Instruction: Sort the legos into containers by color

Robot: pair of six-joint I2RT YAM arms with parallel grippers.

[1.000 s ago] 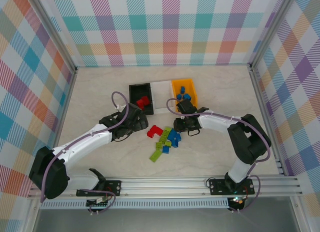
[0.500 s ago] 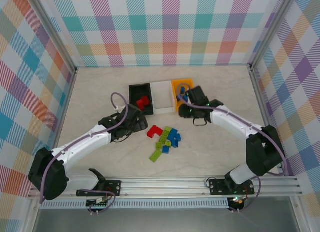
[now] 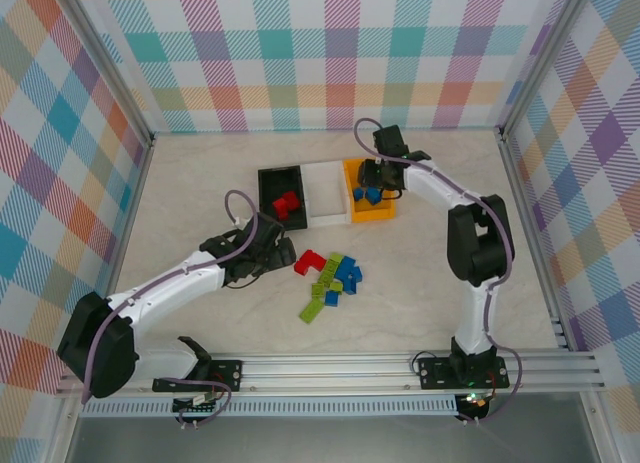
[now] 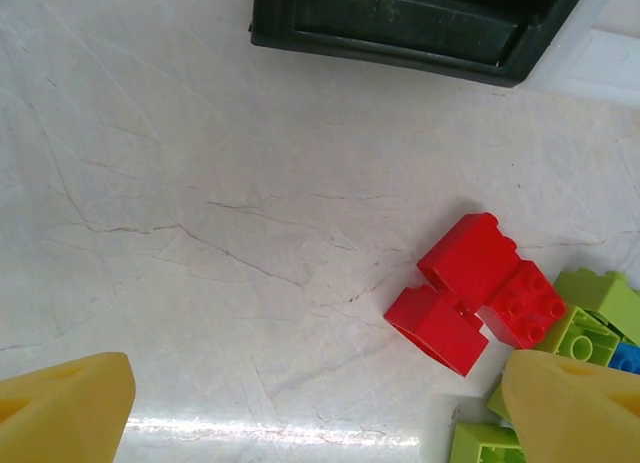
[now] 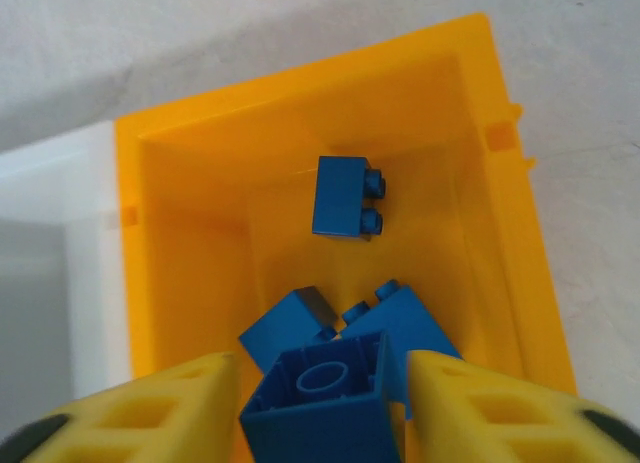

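From above, the black bin [image 3: 270, 183], white bin [image 3: 325, 178] and orange-yellow bin [image 3: 383, 211] stand in a touching row on the desk [image 3: 200, 183]. The mixed brick pile [image 3: 330, 279] lies near them at 6 o'clock. The left end effector [image 3: 282, 256] sits low at 9 o'clock of the pile. The right end effector [image 3: 372, 176] hangs over the orange-yellow bin.

In the left wrist view, the left end effector [image 4: 315, 413] has its fingers wide apart with only bare desk between them. Red bricks [image 4: 475, 293] lie at 2 o'clock, with lime bricks [image 4: 590, 308] touching them beyond; the black bin's wall [image 4: 400, 28] crosses at 12 o'clock.

In the right wrist view, the right end effector [image 5: 320, 408] is clamped on a blue brick [image 5: 320, 398], hollow side up, above the orange-yellow bin [image 5: 500, 213]. Three loose blue bricks [image 5: 345, 198] lie inside, and the white bin [image 5: 55, 243] adjoins at 9 o'clock.
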